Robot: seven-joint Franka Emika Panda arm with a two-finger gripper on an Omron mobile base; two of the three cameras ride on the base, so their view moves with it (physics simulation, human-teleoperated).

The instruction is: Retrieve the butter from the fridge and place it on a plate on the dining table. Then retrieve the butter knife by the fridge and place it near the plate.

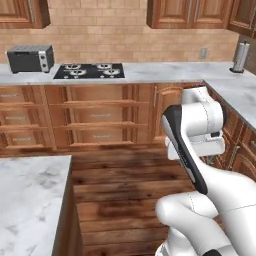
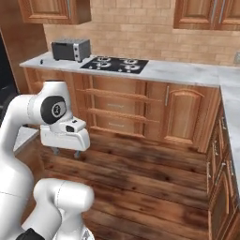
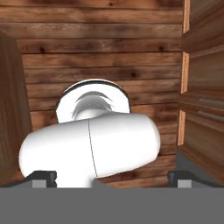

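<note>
The white arm is folded back on itself, its hand hanging low and pointing down; the end effector (image 2: 65,152) has its fingers spread wide, holding nothing.

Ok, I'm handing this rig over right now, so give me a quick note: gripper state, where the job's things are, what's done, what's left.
Gripper: open, holding nothing, pointing down over the wooden floor.
Arm folded up over the base, which faces the counter with the stove and toaster oven.
A marble slab corner sits at the base's left; I cannot tell if it is the dining table.
Done: nothing that these views show.
Left: drive to the fridge, fetch the butter, plate it on the table, then bring the knife.
</note>
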